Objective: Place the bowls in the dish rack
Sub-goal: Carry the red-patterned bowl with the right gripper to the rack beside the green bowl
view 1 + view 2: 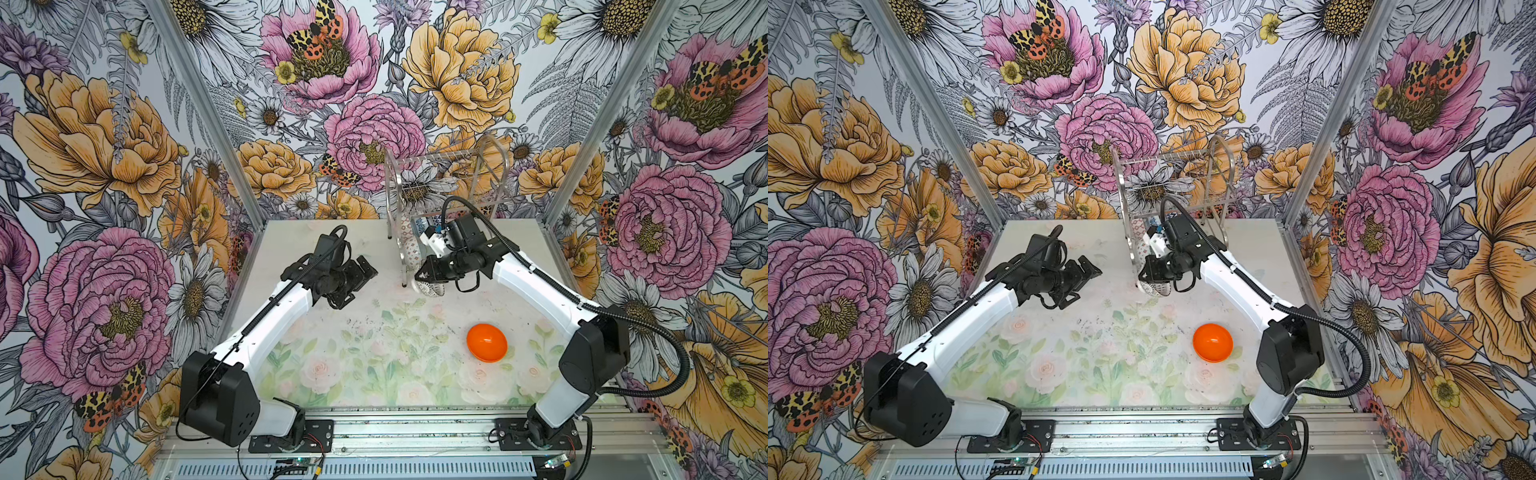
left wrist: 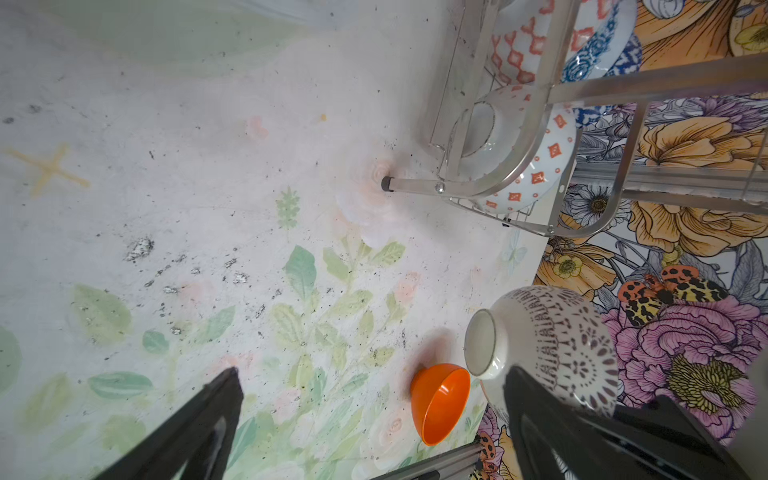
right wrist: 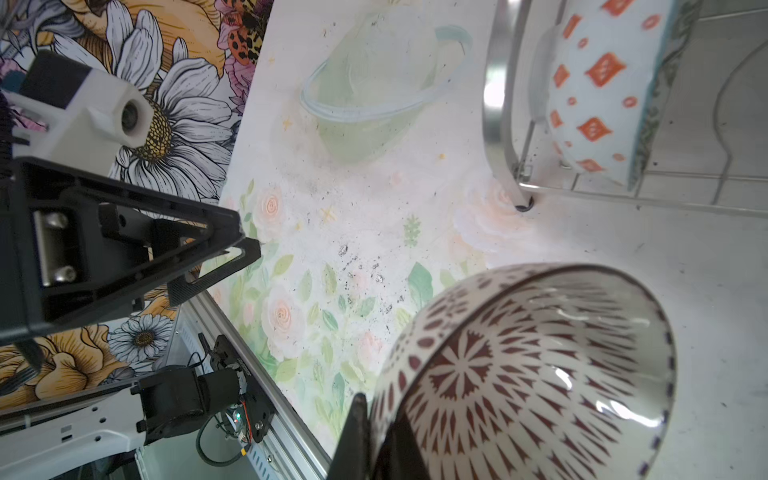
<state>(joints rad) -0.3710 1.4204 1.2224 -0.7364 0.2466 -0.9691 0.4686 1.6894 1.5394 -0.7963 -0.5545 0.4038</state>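
lattice bowl (image 1: 431,288) clamped in right pincer (image 1: 419,277)

Both top views looked steeply down from above the near edge of the table (image 1: 365,332) toward 12 o'clock. Both wrist cameras sat low and close, sharing the dish rack (image 2: 665,81) at 1 o'clock and the lattice bowl (image 3: 540,365).

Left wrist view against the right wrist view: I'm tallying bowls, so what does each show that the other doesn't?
Only left wrist: the plain orange bowl on the table and a blue bowl in the dish rack. Only right wrist: the left wrist camera. Both: the black-and-white lattice bowl, and the orange-white bowl in the rack.
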